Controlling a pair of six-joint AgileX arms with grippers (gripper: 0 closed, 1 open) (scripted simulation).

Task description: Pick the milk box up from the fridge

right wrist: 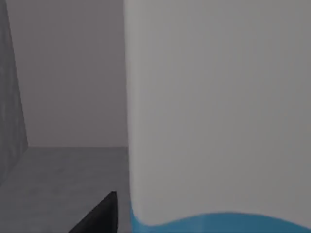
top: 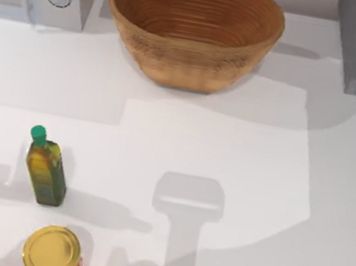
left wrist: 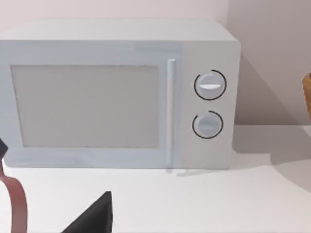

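Right claw finger sits beside the milk box inside the fridge.

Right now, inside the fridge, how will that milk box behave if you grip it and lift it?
The milk box shows broad, flat, smooth faces, so the pads may slip. Being a carton, its walls would probably dent under a hard squeeze. It looks tall beside the right gripper's finger, so it might tip if nudged.
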